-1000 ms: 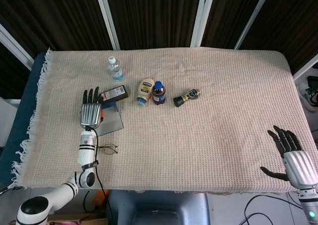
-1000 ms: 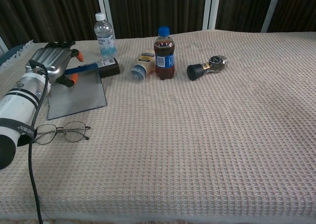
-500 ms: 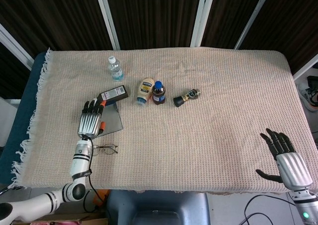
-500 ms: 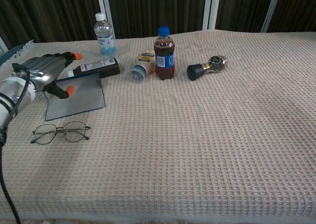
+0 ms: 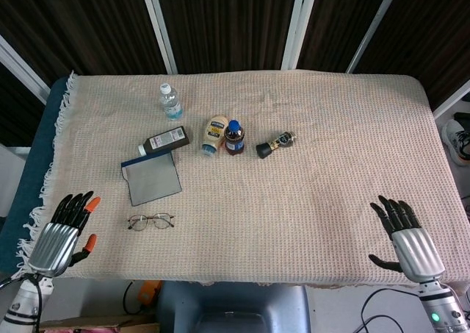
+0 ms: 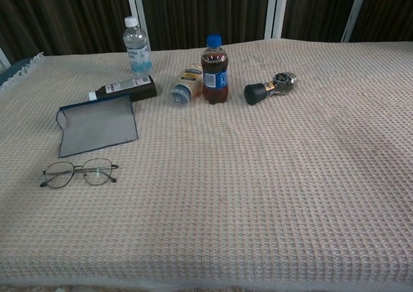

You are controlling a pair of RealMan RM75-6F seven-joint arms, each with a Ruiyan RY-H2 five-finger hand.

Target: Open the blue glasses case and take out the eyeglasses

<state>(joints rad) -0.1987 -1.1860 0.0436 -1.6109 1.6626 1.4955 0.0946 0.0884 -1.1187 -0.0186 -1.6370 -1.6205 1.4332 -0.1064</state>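
- Blue glasses case (image 5: 151,181) lies flat on the left part of the worktop (image 5: 308,201), showing a grey face with a thin blue edge along its far and left sides; whether this is the opened lid or the whole case cannot be told from either view.
- Eyeglasses (image 5: 150,220) rest on the cloth just in front of the case, apart from it, lenses facing up; the thin wire frame is faint from the head camera and clearer from the chest camera (image 6: 79,173).
- A dark bottle with a white label (image 5: 164,140) lies on its side at the case's far edge, touching or nearly touching it; the contact cannot be made out.
- Further back stands a small water bottle (image 5: 170,101). To the right, a cream bottle (image 5: 214,133) lies tipped over just beside an upright blue-capped bottle (image 5: 234,137), and a small dark bottle (image 5: 275,144) lies on its side near them.
- Left hand (image 5: 62,235) hangs at the near left corner over the cloth fringe, well apart from the case, fingers spread and empty; its forearm is cut off by the frame edge.
- Right hand (image 5: 407,239) sits at the near right edge, fingers apart, holding nothing, wrist partly cropped.
- Neither hand appears in the chest view.
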